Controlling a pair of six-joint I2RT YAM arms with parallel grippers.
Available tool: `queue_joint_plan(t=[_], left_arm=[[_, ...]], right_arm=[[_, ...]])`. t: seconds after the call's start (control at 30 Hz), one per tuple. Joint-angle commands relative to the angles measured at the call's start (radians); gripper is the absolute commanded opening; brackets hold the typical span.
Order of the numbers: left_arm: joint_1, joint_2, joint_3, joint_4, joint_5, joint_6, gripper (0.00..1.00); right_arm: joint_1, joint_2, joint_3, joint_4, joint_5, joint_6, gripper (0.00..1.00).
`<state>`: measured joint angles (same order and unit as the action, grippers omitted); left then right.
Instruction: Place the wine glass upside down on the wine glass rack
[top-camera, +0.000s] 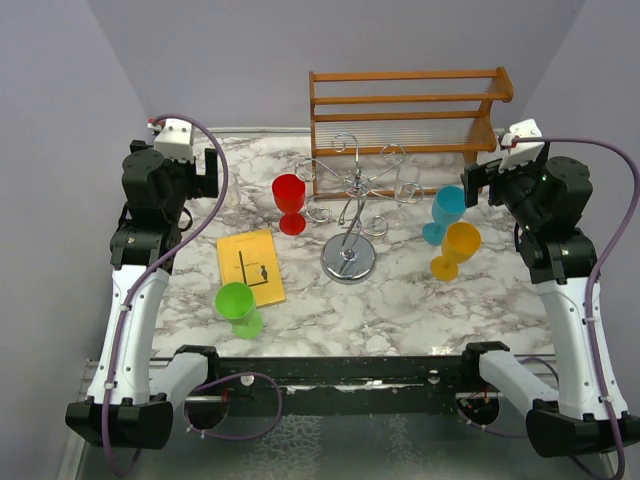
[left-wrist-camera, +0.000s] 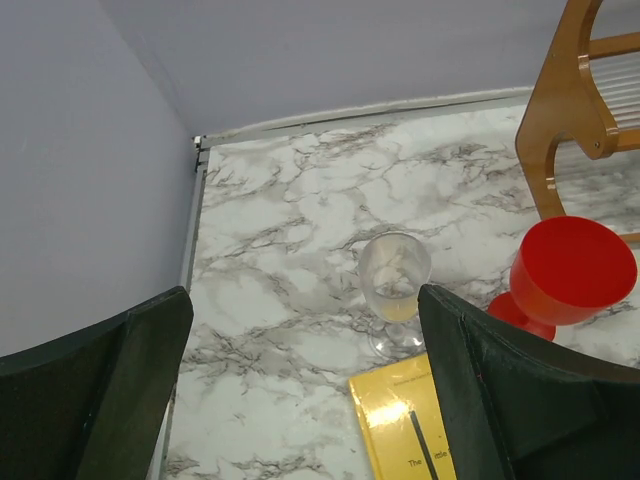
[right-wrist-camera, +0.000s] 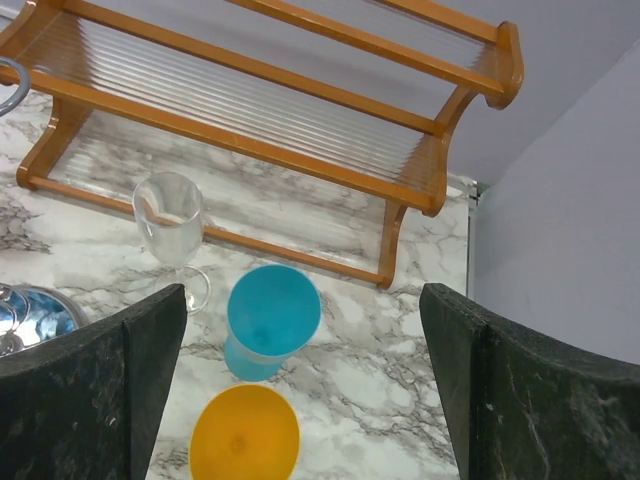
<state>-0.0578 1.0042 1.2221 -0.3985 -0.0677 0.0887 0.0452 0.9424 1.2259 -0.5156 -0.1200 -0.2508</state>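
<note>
- Left gripper (left-wrist-camera: 305, 300) hangs over the far-left corner of the worktop (top-camera: 400, 300), jaws spread wide, nothing between them.
- Right gripper (right-wrist-camera: 303, 295) mirrors it on the far right: jaws wide apart, empty too.
- Task's thing: a clear wine glass (left-wrist-camera: 395, 280) stands upright on its foot right below the left gripper, just left of the red goblet (left-wrist-camera: 572, 270). Its foot is at the far corner of the yellow book (left-wrist-camera: 405, 420); whether they touch, I can't tell.
- Hold on, there's a second clear glass (right-wrist-camera: 168, 215), upright in front of the wooden shelf (right-wrist-camera: 270, 110) and just left of the blue goblet (right-wrist-camera: 272, 310).
- Wine glass rack (top-camera: 350, 200) stands mid-worktop, and its curled arms look bare from above.
- So by my reading nothing is done yet. Grasping, turning the glass over and hanging it are all ahead.
- Hard to make out:
  - From above, both clear glasses nearly vanish against the marble and the wire.
  - Which of the two glasses is meant, I can't say.
  - The right wrist view catches only a sliver of the rack's chrome base at its left edge.
</note>
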Motion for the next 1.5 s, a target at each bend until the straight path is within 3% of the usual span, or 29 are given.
queue_joint_plan(t=[0.0,0.53,1.03,1.47], left_arm=[[0.013,-0.006,0.040,0.014,0.043,0.002,0.99],[0.019,0.010,0.047,0.021,0.043,-0.021,0.99],[0.019,0.045,0.081,-0.033,0.164,0.009,0.99],[0.019,0.132,0.157,-0.108,0.261,0.029,0.99]], right_arm=[[0.008,-0.015,0.012,0.008,0.010,-0.022,1.00],[0.005,-0.031,-0.002,0.012,0.020,-0.067,1.00],[-0.044,-0.040,-0.008,-0.073,-0.168,-0.138,1.00],[-0.140,-0.041,-0.106,-0.226,-0.046,-0.214,1.00]])
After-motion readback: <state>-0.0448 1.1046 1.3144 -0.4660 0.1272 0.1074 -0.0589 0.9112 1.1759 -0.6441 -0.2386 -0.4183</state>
